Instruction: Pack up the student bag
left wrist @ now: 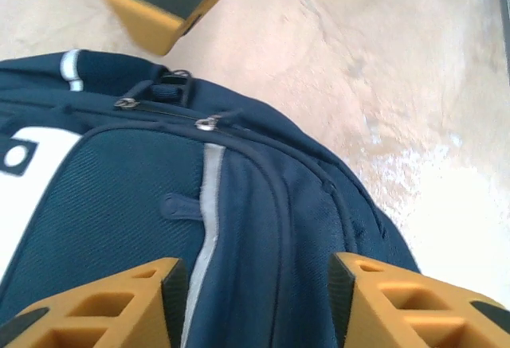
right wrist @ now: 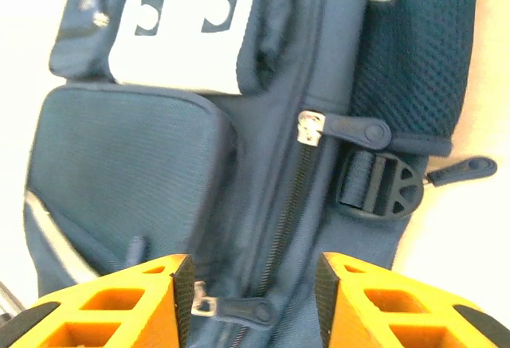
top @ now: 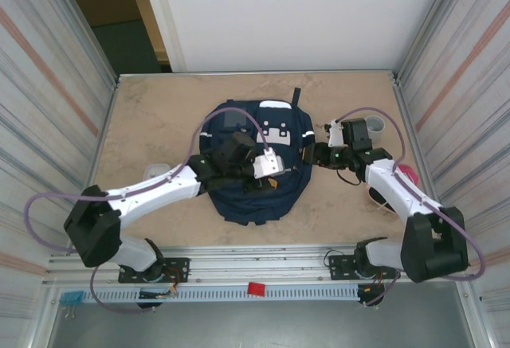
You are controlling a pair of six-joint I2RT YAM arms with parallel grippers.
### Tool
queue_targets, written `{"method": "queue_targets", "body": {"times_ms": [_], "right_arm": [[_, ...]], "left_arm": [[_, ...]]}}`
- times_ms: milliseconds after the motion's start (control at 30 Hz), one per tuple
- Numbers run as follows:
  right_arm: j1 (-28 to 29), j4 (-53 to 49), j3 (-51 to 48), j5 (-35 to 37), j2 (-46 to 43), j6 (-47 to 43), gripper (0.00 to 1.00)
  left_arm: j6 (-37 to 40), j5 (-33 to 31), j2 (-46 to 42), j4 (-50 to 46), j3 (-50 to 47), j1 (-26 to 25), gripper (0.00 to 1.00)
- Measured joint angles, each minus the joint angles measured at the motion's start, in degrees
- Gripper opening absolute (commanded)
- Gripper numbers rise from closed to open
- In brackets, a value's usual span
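Note:
The student bag [top: 253, 198] is a navy backpack lying flat in the middle of the table, with white patches and reflective stripes. My left gripper [top: 233, 142] hovers over its front; in the left wrist view the left gripper [left wrist: 259, 300] stands open above the navy fabric [left wrist: 263, 205] and a grey stripe, holding nothing. My right gripper [top: 313, 155] is at the bag's right side. In the right wrist view the right gripper [right wrist: 253, 300] is open over the main zipper [right wrist: 291, 197], and a zipper pull [right wrist: 247, 310] lies between its fingers, next to the left pad.
A grey cup [top: 372, 122] stands at the back right beside the right wrist. Something pink [top: 408, 174] lies by the right forearm, and a clear object [top: 156, 170] near the left forearm. Ribbed metal walls close both sides. A side buckle [right wrist: 381, 190] and a mesh pocket [right wrist: 414, 53] are on the bag.

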Motion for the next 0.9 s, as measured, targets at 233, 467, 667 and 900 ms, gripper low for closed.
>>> {"method": "queue_targets", "body": {"times_ms": [233, 467, 667, 900], "right_arm": [[5.8, -0.5, 8.5, 2.2, -4.0, 0.4, 0.42], [15.1, 6.0, 7.6, 3.4, 2.3, 4.4, 0.42], [17.6, 13.9, -2.3, 6.8, 10.3, 9.1, 0.41], [15.5, 28.2, -10.0, 7.4, 15.4, 13.6, 0.4]], "left_arm": [[-18.7, 1.0, -5.4, -0.1, 1.0, 11.6, 0.59], [-32.7, 0.5, -8.6, 4.7, -4.7, 21.3, 0.59], [-39.8, -1.1, -0.8, 7.8, -12.8, 22.1, 0.57], [-48.0, -2.3, 4.3, 20.3, -18.2, 21.0, 0.54]]}}
